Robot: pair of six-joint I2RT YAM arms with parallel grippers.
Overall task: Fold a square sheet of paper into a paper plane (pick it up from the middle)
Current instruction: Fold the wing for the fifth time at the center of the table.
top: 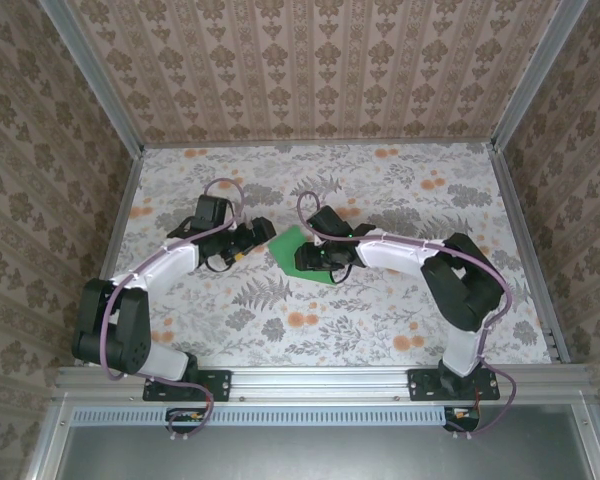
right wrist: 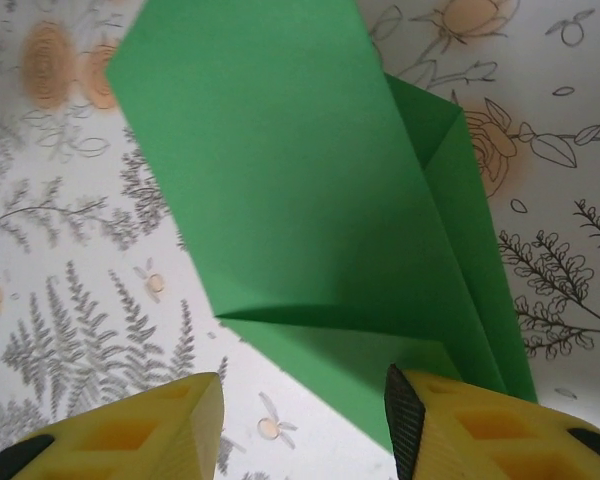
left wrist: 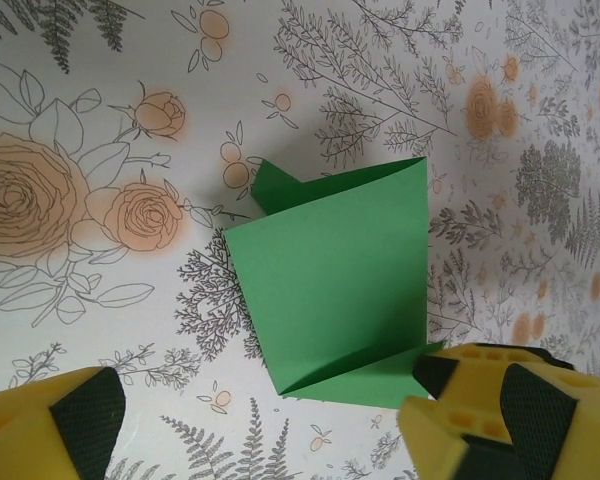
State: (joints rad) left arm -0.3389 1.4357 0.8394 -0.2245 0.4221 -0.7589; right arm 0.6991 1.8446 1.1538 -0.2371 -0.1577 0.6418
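Item: square sheet of paper, bright green, plain, unmarked. State: partly folded, layered flaps overlapping broad main panel, creases sharp, outline irregular, not dart-shaped. Position: flat on table, mid-depth, near centre.

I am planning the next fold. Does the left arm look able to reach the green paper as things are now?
Probably yes. The left gripper is open right at the edge of the green paper, with nothing between them; the right gripper is over the paper's other side.
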